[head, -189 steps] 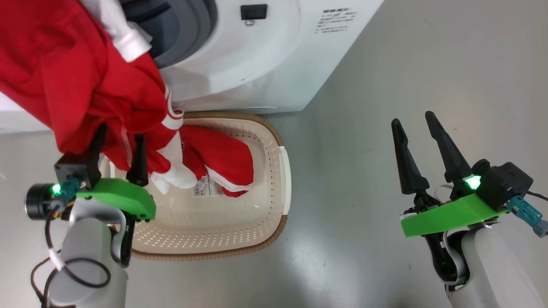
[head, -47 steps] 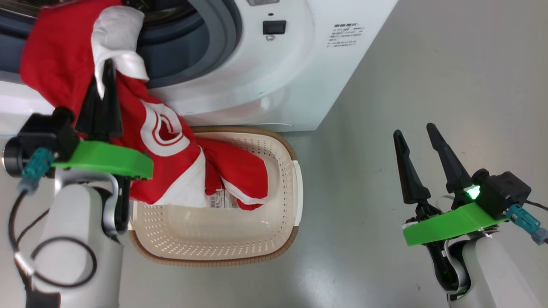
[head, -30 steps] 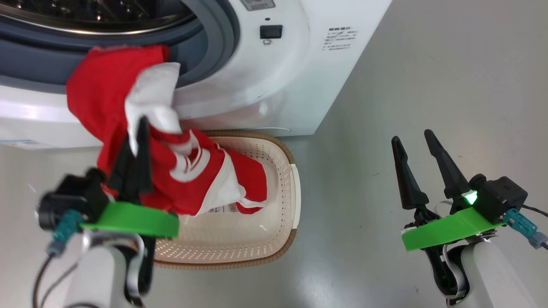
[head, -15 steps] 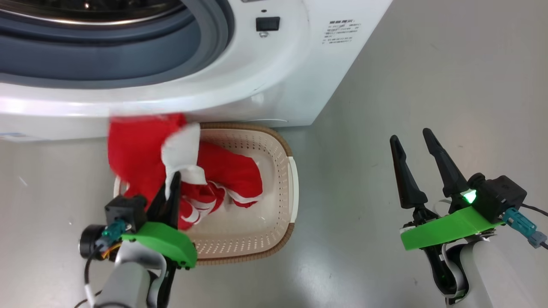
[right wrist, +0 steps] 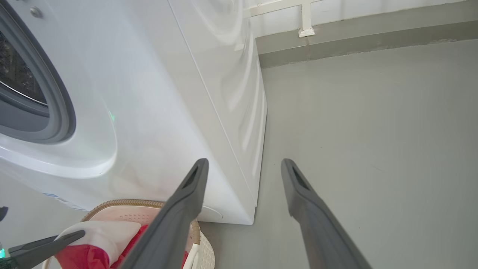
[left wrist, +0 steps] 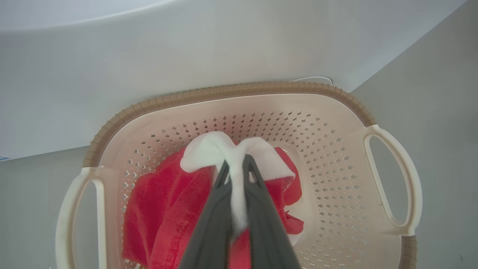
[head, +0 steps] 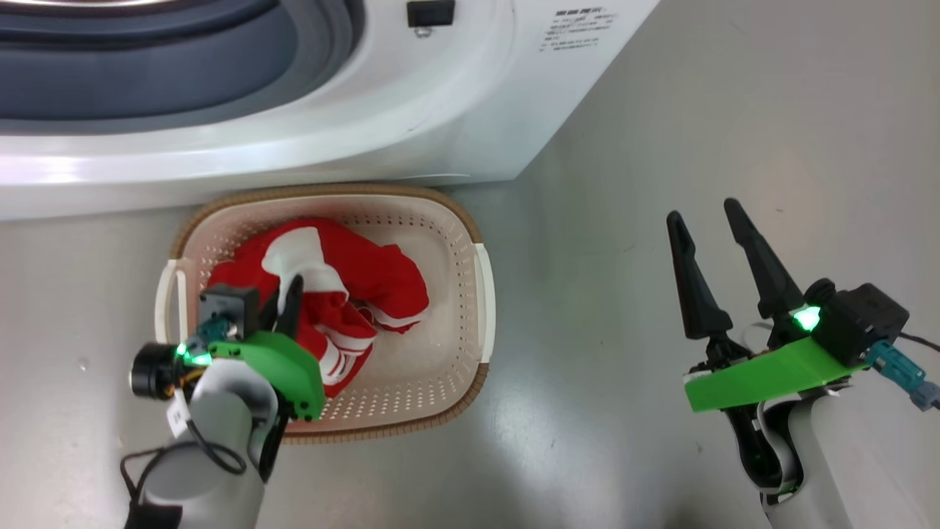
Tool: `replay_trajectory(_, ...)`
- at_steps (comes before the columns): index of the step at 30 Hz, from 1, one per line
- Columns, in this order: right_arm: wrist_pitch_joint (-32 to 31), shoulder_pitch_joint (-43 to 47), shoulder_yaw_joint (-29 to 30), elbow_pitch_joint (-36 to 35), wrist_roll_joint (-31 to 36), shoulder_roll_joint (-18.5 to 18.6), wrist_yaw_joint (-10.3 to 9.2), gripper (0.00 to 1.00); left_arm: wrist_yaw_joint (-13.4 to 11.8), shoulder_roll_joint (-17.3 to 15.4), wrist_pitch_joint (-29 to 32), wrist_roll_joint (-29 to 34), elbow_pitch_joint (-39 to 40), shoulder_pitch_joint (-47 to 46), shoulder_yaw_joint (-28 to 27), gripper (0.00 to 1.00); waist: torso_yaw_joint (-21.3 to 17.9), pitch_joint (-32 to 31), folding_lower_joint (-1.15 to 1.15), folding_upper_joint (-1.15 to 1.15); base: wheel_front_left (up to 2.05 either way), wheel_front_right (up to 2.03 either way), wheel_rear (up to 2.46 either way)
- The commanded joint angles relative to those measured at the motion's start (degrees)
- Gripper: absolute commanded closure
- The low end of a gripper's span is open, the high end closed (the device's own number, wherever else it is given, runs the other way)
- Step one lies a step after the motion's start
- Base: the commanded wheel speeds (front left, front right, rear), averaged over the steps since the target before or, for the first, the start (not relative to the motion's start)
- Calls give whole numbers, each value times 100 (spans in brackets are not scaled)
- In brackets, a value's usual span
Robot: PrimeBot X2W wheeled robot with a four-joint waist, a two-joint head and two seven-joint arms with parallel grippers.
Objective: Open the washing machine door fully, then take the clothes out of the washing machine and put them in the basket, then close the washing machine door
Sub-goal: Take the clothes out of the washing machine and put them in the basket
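The big white front-loading washing machine (head: 440,110) is taking up the top of the head view. Its grey rubber ring (head: 147,73) is curving around the opening at the upper left, and a small black square catch (head: 431,13) and a block of small printed text (head: 576,33) are showing on its front panel. In the right wrist view a slice of perforated steel drum (right wrist: 15,74) is showing inside that ring. The plain grey floor (head: 698,110) is stretching out beside and in front of the machine.

The small cream-white perforated plastic basket (head: 440,250), a rounded rectangle with a brown woven-look rim and pale side handles, is sitting on the floor close against the machine's base. The bright red fabric garment with white trim stripes and white patches (head: 382,275) is lying bunched inside the basket. It is filling mostly the basket's left half as the head view shows it, while the right part of the pierced bottom is lying bare.

The left gripper (head: 288,294) is reaching down into the basket with its two long dark fingers pressed together, pinching a fold of the garment's white cloth (left wrist: 213,149) between them. In the left wrist view that white fold is bulging out above the fingertips and the red cloth is lying heaped under them. The right gripper (head: 703,213) is hovering over bare floor well to the right of the basket, its fingers standing wide apart and holding nothing.
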State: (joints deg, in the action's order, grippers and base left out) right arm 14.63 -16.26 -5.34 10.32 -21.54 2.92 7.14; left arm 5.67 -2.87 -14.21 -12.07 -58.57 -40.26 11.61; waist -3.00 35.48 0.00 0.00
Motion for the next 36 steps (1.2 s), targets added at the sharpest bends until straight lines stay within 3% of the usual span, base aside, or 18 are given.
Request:
replay_trajectory(1,37,-45,-141,-157,-60,-4,35,0,51,-160,-74,14,11,-69,-114,100,-63,103,0,0,0,0,0)
replay_trajectory(8,37,-141,-159,-182,-94,-4,35,0,122,-158,-77,-23,-259,-348,-137,100,-110,274,0,0,0,0,0)
replay_trajectory(9,37,-150,-161,-183,-97,-4,35,0,127,-156,-77,-21,-310,-375,-131,91,-114,291,0,0,0,0,0)
replay_trajectory(10,37,-158,-163,-185,-98,-4,35,0,132,-156,-77,-17,-342,-400,-127,69,-118,306,0,0,0,0,0)
replay_trajectory(12,37,-175,-164,-188,-99,-4,35,0,140,-161,-78,-19,-371,-444,-135,44,-122,336,0,0,0,0,0)
replay_trajectory(14,37,-186,-153,-189,-96,-4,35,0,146,-165,-78,-24,-372,-473,-150,10,-118,353,0,0,0,0,0)
replay_trajectory(15,37,-189,-145,-190,-93,-4,35,0,148,-165,-78,-29,-361,-483,-163,0,-112,358,0,0,0,0,0)
replay_trajectory(36,37,-36,-110,-41,18,-4,35,0,175,-118,-78,-77,178,-107,-436,0,5,-175,0,0,0,0,0)
